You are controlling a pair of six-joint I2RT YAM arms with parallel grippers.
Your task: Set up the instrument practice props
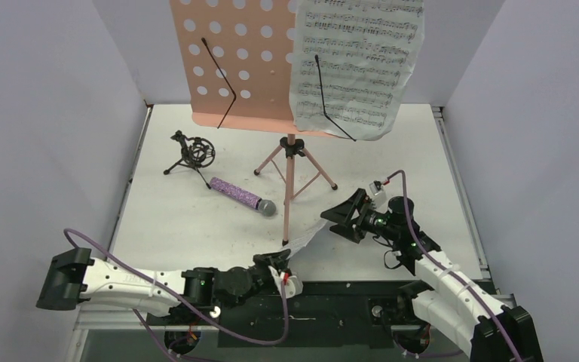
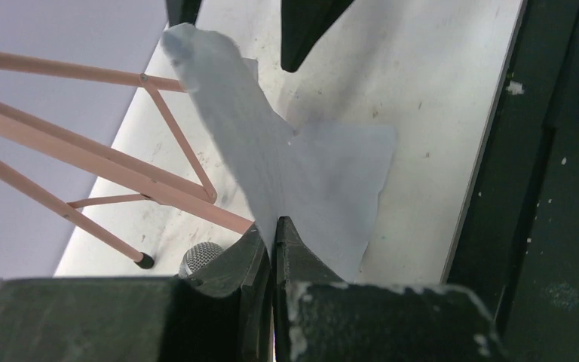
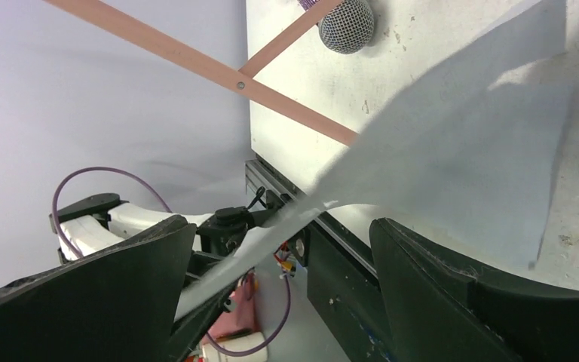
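The pink music stand [image 1: 289,162] is upright at the back, and one sheet-music page [image 1: 358,56] rests on the right half of its perforated desk [image 1: 234,60]. My left gripper [image 1: 280,265] is shut on a corner of the second page [image 1: 307,238], holding it curled above the table's front edge. In the left wrist view the page [image 2: 301,166] rises from the shut jaws [image 2: 274,226]. My right gripper [image 1: 341,217] is open at the page's far end, and the page [image 3: 460,151] runs between its fingers [image 3: 452,294]. The purple microphone [image 1: 243,196] lies flat. The black mic holder [image 1: 192,154] stands behind it.
The stand's pink legs [image 2: 83,158] spread close to the left of the held page, and the microphone's grey head [image 3: 345,24] lies beside them. A black rail [image 1: 332,302] runs along the front edge. Walls enclose the table on three sides.
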